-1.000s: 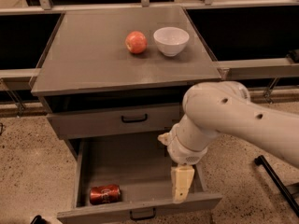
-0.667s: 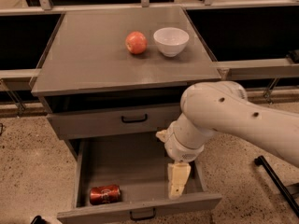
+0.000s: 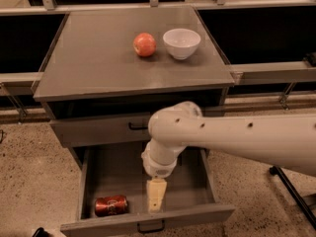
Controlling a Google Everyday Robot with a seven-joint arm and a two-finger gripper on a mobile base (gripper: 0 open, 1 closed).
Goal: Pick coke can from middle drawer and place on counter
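gripper point(image 3: 155, 201) low inside open middle drawer point(image 3: 113, 172), open or closed: cannot tell | coke can point(image 3: 111, 205) lying at its 9 o'clock, ungrasped | remaining: grasp, lift, place on tabletop point(image 3: 94, 63)

I count one coke can point(image 3: 111, 205). There is one apple point(image 3: 144, 44) and one white bowl point(image 3: 181, 43). That makes two things on the one counter point(image 3: 94, 68). I see two drawers: one middle drawer point(image 3: 116, 169) pulled open, and one shut drawer point(image 3: 96, 131) above it. There is one robot arm point(image 3: 237, 137) with one gripper point(image 3: 156, 196), which hangs inside the open drawer, just right of the can.
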